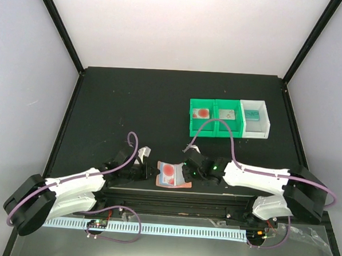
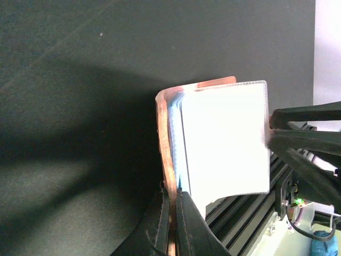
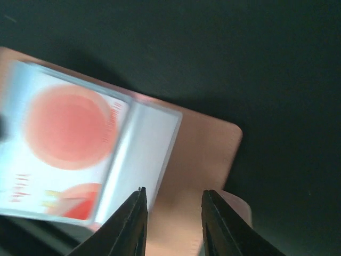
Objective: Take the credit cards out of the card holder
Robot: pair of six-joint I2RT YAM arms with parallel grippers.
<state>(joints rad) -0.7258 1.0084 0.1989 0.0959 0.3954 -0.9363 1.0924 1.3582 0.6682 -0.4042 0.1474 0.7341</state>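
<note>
My left gripper (image 2: 171, 213) pinches the holder's (image 2: 165, 138) salmon cover at the frame's bottom centre, propping it open. My right gripper (image 3: 173, 194) hangs spread over the cover at lower right, beside the red-marked card (image 3: 69, 138), ready to pull it.

At near edge of counter (image 1: 132, 103), card holder (image 1: 182, 183) lying open, card (image 1: 168, 171) on top. Left pincer (image 1: 147, 171) at its left side, right pincer (image 1: 189, 170) at its right. Farther back and rightward, row of bins (image 1: 217, 131), cards (image 1: 201, 112) inside them.
</note>
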